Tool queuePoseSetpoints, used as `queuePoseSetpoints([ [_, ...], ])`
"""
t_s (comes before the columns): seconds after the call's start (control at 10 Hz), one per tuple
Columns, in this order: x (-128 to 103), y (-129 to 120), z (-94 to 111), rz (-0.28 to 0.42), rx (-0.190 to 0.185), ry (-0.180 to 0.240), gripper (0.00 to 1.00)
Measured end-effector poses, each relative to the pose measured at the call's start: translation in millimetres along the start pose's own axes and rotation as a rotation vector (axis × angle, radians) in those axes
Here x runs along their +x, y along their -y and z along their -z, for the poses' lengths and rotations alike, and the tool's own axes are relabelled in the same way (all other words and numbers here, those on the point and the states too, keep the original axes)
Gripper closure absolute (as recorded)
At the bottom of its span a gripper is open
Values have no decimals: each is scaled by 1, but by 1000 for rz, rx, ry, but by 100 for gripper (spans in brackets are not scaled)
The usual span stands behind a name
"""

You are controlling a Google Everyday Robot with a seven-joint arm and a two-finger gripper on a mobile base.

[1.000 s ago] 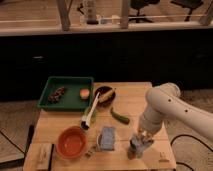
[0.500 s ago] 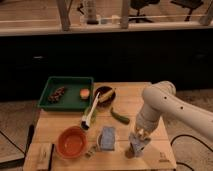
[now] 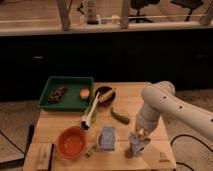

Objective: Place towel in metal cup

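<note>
Arm's gripper (image 3: 139, 136) low over the table's (image 3: 56, 123) front-right corner, fingers opening on the bunched towel (image 3: 139, 147) hanging beneath. The metal cup not made out, likely hidden under cloth. Advise: lower straight, let cloth pile inside before fully releasing.

We only spot a small shift: the white elbow (image 3: 159, 96) swung a bit toward the orange bowl (image 3: 60, 138), the gripper (image 3: 138, 136) nudging along, low over the towel (image 3: 138, 146).
</note>
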Motion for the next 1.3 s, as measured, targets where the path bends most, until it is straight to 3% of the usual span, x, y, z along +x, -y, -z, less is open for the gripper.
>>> queuePoseSetpoints([
  [0.2,1,-2,-2,-4,1,3,20],
  [1.3,4,-5,-5,-1,11,16,20],
])
